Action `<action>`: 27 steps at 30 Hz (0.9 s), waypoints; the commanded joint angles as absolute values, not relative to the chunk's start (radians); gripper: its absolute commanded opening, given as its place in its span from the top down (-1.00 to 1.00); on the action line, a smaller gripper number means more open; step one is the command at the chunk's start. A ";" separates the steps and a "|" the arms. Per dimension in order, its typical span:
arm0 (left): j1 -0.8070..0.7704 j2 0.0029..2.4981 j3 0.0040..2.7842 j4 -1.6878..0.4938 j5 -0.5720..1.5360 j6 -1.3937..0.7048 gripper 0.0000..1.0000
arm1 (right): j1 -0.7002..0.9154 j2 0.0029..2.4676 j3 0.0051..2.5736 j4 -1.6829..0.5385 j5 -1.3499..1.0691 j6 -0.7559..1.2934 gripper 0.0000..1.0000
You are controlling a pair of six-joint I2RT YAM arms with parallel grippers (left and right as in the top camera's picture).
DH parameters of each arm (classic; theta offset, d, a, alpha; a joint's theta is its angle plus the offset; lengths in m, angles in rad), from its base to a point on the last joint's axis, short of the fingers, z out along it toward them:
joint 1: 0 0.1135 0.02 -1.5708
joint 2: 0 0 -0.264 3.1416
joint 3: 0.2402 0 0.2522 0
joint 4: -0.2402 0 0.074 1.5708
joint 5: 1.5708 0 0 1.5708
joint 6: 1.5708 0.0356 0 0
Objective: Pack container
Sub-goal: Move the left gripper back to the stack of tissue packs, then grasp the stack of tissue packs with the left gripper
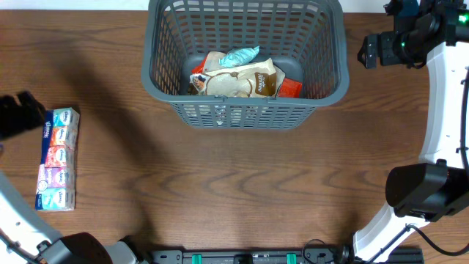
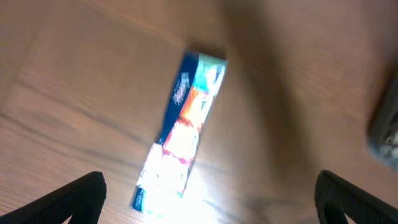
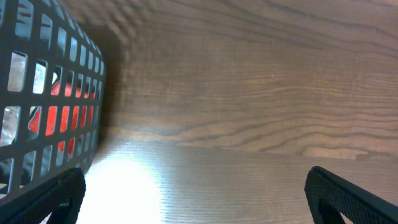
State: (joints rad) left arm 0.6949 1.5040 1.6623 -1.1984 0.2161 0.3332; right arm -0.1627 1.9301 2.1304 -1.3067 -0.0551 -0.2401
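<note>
The container [image 1: 245, 62], a dark grey lattice basket, stands at the table's far middle. It holds several snack packets [image 1: 242, 77], among them a tan bag, a light blue one and red ones. A long multicoloured pack of tissue packets [image 1: 57, 159] lies flat on the table at the far left. My left gripper [image 1: 22, 114] hovers near its far end, open and empty. In the left wrist view the pack [image 2: 183, 130] lies ahead of the wide-spread fingers [image 2: 81, 196], blurred. My right gripper [image 1: 381, 50] hangs open and empty to the right of the container, whose wall [image 3: 50, 93] fills that view's left.
Bare brown wood table [image 1: 234, 191] stretches between the tissue pack and the container. The right arm's white links and black base [image 1: 421, 187] stand at the right edge. A dark rail [image 1: 249, 257] runs along the front edge.
</note>
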 commanded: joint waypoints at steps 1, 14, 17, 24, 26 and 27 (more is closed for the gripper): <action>0.702 1.435 1.496 -1.101 0.115 0.320 -0.97 | -0.178 1.938 2.131 -1.303 -0.056 -0.252 -0.98; 0.703 1.575 1.294 -0.910 -0.016 0.422 -0.97 | -0.178 1.938 2.131 -1.302 -0.056 -0.252 -0.99; 0.703 1.634 1.294 -0.904 -0.015 0.424 -0.97 | -0.178 1.938 2.131 -1.301 -0.056 -0.252 -0.99; 0.701 1.777 1.294 -0.877 -0.008 0.426 -0.97 | -0.178 1.938 2.131 -1.301 -0.056 -0.252 -0.98; 0.697 1.809 1.294 -0.865 -0.008 0.426 -0.97 | -0.176 1.938 2.131 -1.301 -0.056 -0.252 -0.99; 0.694 1.824 1.294 -0.858 -0.009 0.426 -0.97 | -0.176 1.938 2.131 -1.301 -0.056 -0.252 -0.99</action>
